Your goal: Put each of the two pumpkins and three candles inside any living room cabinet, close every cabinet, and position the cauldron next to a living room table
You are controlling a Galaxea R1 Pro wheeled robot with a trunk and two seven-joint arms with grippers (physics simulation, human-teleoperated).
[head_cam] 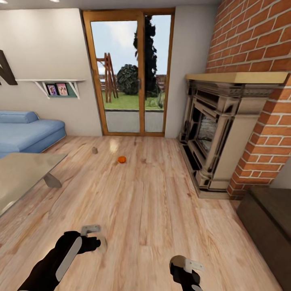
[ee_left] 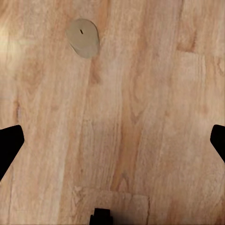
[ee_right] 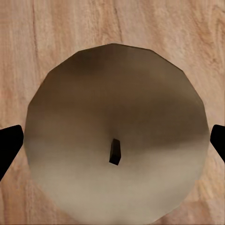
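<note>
Wooden floor (head_cam: 141, 202) holds 1 pumpkin (head_cam: 122, 159); right gripper (ee_right: 112, 140) holding a candle (ee_right: 115, 131); left gripper (ee_left: 112, 140) apart.

coffee table (head_cam: 24, 173): running off the left edge of the head view, only its far-right corner and one leg showing.
sofa (head_cam: 24, 131): being cut by the left edge, far left.
cabinet (head_cam: 268, 226): running off the right and bottom edges, only one dark corner showing.
small object on the far floor (head_cam: 95, 150): sitting left of the pumpkin (head_cam: 122, 159), too small to identify.
left gripper (head_cam: 99, 242): fingers lying partly behind the wrist; spread unclear in the head view.
right gripper (head_cam: 190, 268): being cropped by the bottom edge.
candle (ee_right: 115, 133): filling the right wrist view, its base passing the frame's edge.
</note>
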